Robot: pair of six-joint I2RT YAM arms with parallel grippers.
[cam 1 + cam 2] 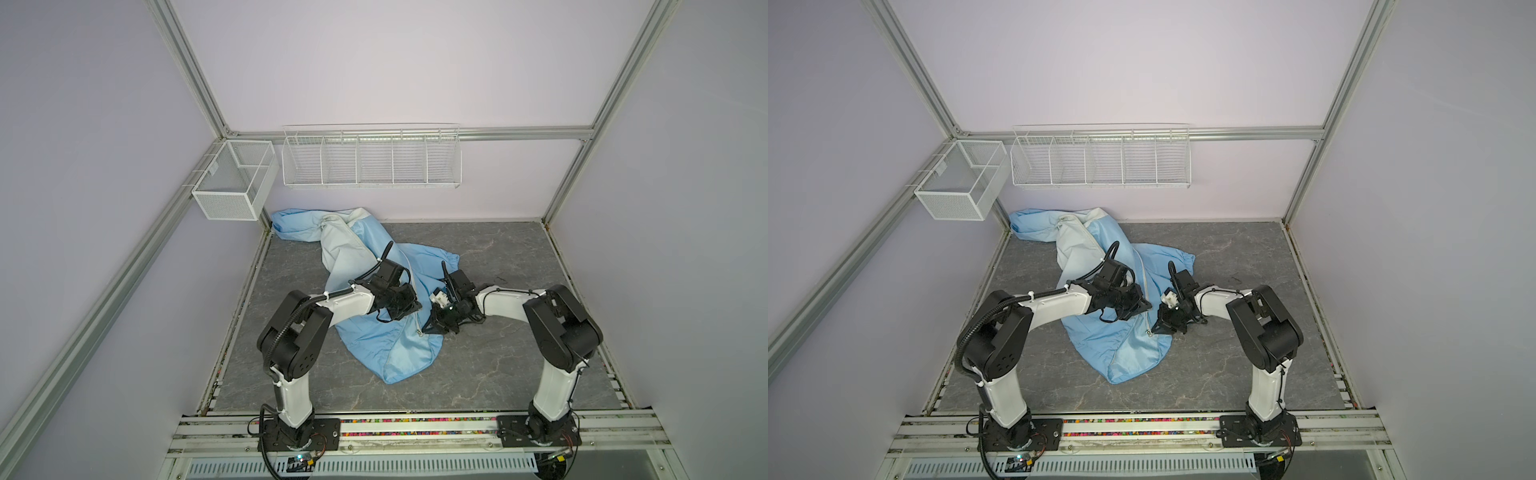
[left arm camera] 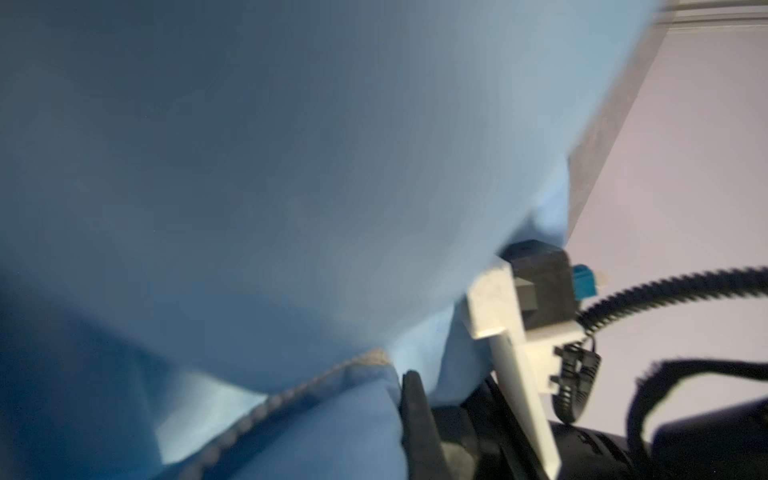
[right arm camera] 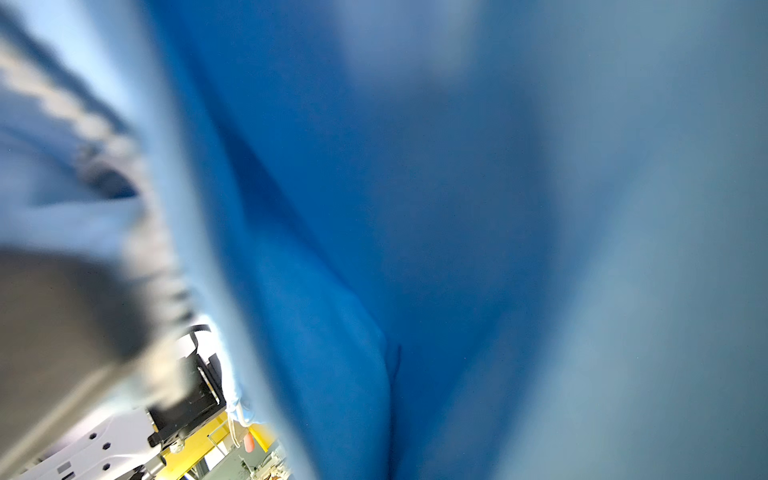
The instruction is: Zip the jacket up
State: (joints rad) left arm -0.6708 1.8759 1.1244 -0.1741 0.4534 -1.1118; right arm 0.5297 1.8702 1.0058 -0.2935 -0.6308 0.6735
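Jacket is crumpled, zipper slider sitting low toward 6 o'clock, so most zipping's left I reckon. Left gripper and right gripper both pinch its fabric right there.

Thin, matt blue cloth — jacket

Robot lab cell. Plain lilac wall panels inside an aluminium frame, wire rack on the wall. Both the left arm and right arm bolted to a front rail.
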